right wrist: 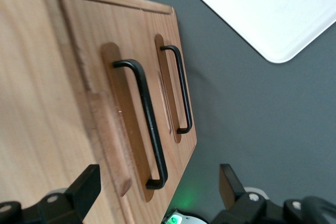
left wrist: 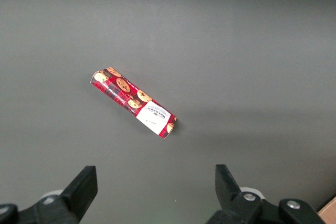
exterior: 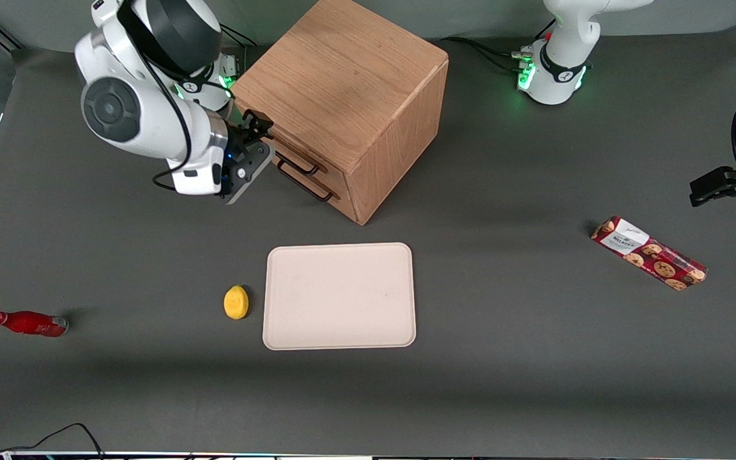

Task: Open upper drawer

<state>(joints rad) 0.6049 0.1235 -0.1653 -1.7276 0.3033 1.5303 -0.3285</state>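
Observation:
The light oak cabinet [exterior: 342,83] stands on the grey table, its two drawers facing the working arm's end. The upper drawer [right wrist: 84,35] looks shut, and its thin black bar handle [right wrist: 149,124] also shows in the front view [exterior: 299,167]. The lower drawer's handle [right wrist: 181,90] sits just under it, nearer the table. My gripper [exterior: 260,135] hovers in front of the upper drawer, close to its handle but apart from it. In the right wrist view the gripper [right wrist: 157,187] is open and empty, with the handle's end between its fingers' lines.
A cream tray [exterior: 339,296] lies nearer the front camera than the cabinet, with a yellow lemon [exterior: 236,301] beside it. A red bottle [exterior: 28,323] lies toward the working arm's end. A red cookie box [exterior: 649,253] lies toward the parked arm's end and shows in the left wrist view [left wrist: 134,102].

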